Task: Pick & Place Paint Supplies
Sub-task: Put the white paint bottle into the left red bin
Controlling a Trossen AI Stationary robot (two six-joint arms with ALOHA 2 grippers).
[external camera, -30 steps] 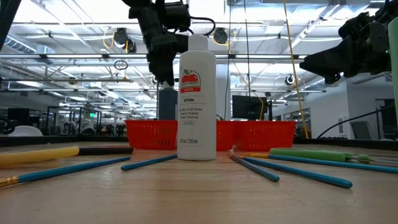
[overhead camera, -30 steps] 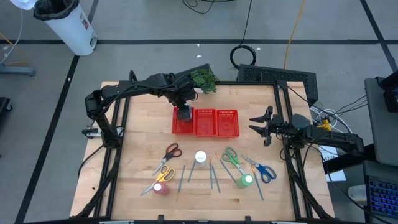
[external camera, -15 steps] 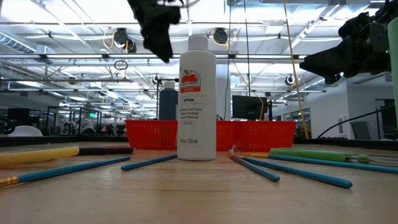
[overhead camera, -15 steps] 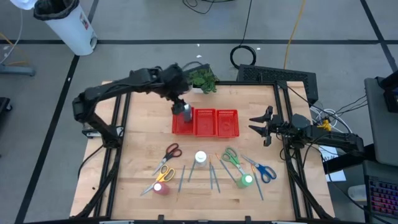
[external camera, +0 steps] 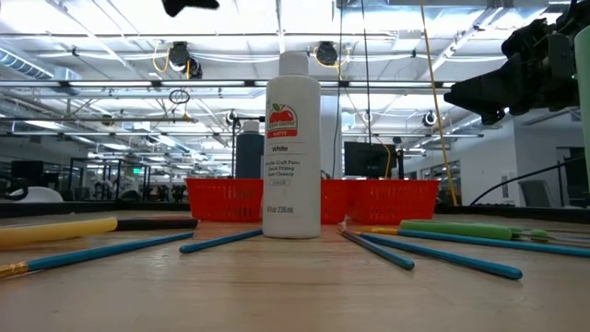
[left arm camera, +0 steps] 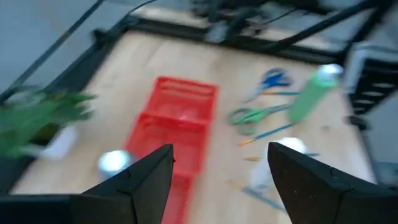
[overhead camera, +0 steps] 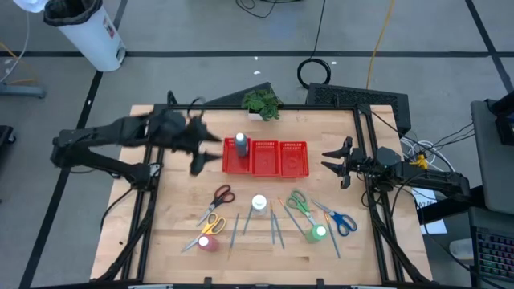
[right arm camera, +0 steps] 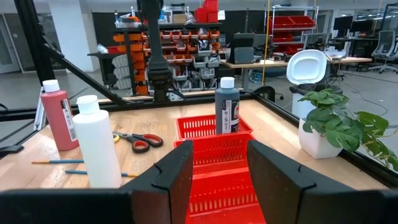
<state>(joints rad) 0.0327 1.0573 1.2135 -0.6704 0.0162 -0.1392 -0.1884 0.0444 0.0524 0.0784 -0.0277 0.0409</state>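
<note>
A white-capped dark paint bottle (overhead camera: 239,144) (right arm camera: 227,106) stands upright on its base in the left compartment of the red mesh tray (overhead camera: 277,158). My left gripper (overhead camera: 201,149) (left arm camera: 221,180) hangs open in the air left of the tray and touches nothing. My right gripper (overhead camera: 331,163) (right arm camera: 221,180) waits open to the right of the tray. Nearer the front edge stand a white bottle (overhead camera: 259,205) (external camera: 293,148), a pink bottle (overhead camera: 209,242) and a green bottle (overhead camera: 319,233). Red scissors (overhead camera: 222,194), yellow scissors (overhead camera: 210,223), green scissors (overhead camera: 299,202), blue scissors (overhead camera: 337,218) and thin brushes (overhead camera: 275,226) lie flat among them.
A small potted plant (overhead camera: 261,103) stands at the far edge behind the tray. The tray's middle and right compartments (overhead camera: 293,158) hold nothing. Bare wood lies between the tray and the supplies, and along the table's left side.
My left gripper has risen off the dark bottle and swung fast toward the table's left edge, clear of the tray. The dark bottle has stayed upright in the tray's left compartment.
</note>
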